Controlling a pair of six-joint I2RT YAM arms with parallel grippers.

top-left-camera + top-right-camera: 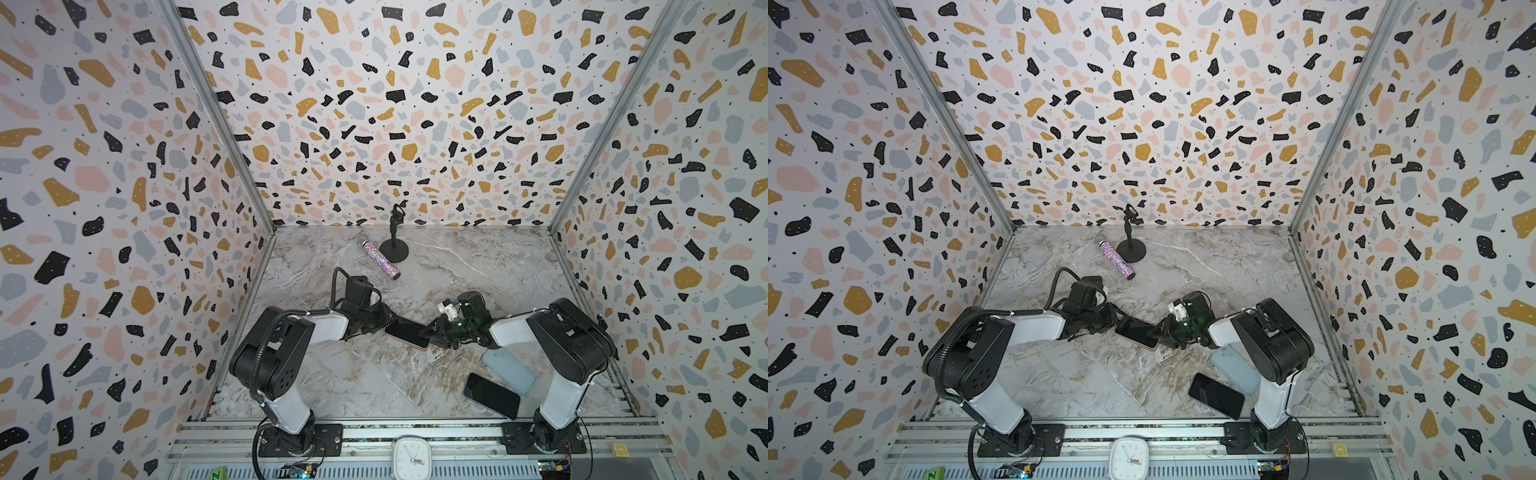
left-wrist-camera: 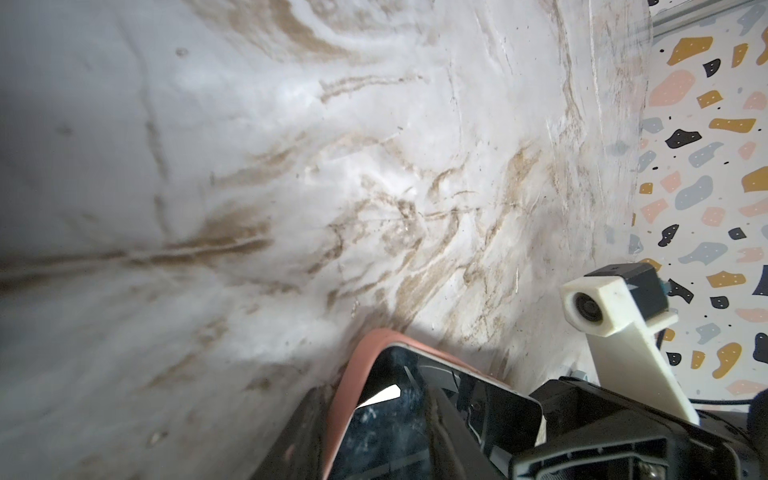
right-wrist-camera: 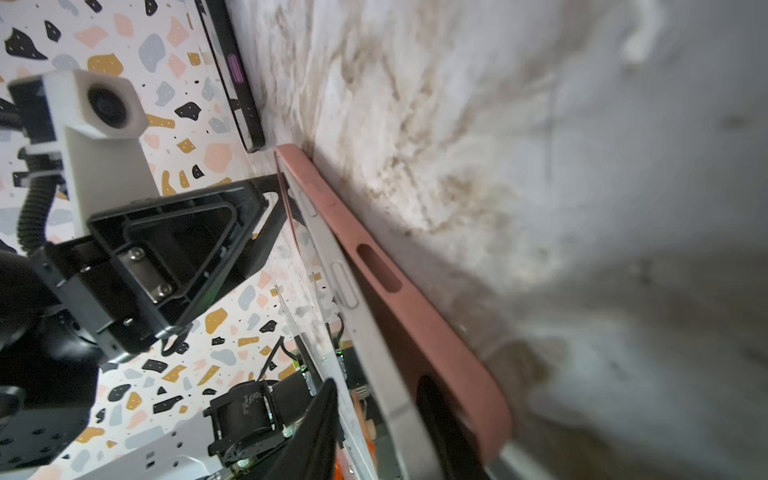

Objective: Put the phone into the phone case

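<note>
Clock (image 1: 411, 457) on rail (image 1: 365, 432) | marble table (image 1: 353, 374), terrazzo walls (image 1: 395, 104) | left tool (image 1: 387, 323) grips phone (image 1: 406, 333) | right tool (image 1: 429, 332) unclear

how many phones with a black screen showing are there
2: a phone partly in the pink case mid-table, a bare phone by the right arm base. The light blue case beside it may hide another.

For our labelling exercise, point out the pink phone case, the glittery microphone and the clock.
pink phone case (image 3: 415, 320): right wrist view, on its side wall.
glittery microphone (image 1: 380, 261): in a top view, mid-barrel.
clock (image 1: 411, 457): in a top view, on its face.
</note>
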